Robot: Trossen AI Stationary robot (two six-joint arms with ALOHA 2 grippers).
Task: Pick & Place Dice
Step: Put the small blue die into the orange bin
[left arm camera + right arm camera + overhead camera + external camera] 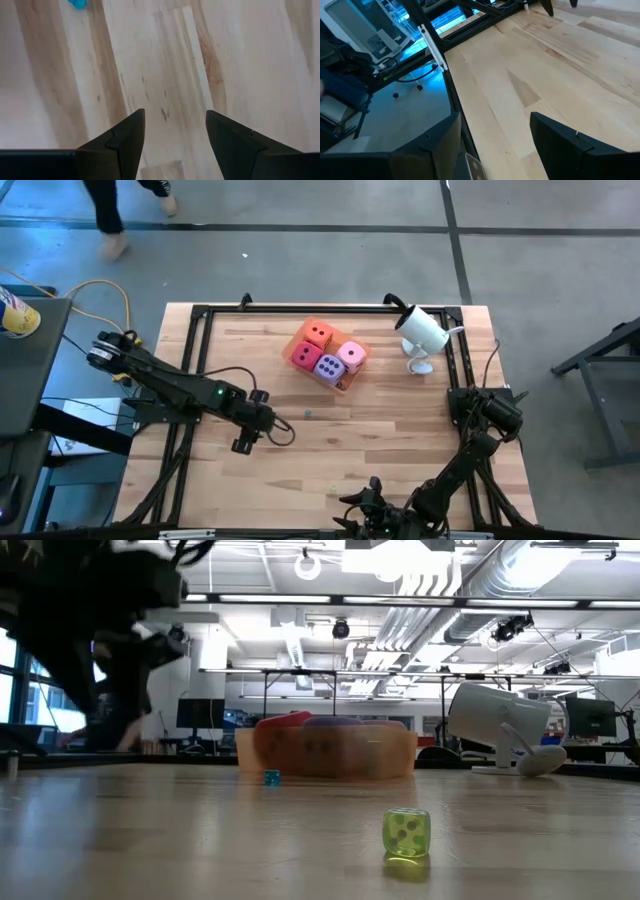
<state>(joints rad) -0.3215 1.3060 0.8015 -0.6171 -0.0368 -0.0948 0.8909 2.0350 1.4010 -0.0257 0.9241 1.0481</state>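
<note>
Four dice lie close together in a translucent orange tray (pixel 345 385) at the table's far middle: orange (pixel 318 333), light pink (pixel 351 355), red-magenta (pixel 304 356) and purple (pixel 328 367). My left gripper (pixel 268 420) hangs over bare wood to the near left of the tray, pointing steeply down. Its fingers (pixel 127 132) are open with nothing between them. My right gripper (pixel 495 117) waits at the table's near edge (pixel 365 498), also open on nothing.
A small blue die (pixel 271 778) lies on the wood in front of the tray and shows ahead of my left gripper (pixel 77 4). A small translucent green die (pixel 406 832) lies nearer the front. A white device (pixel 422 330) stands right of the tray.
</note>
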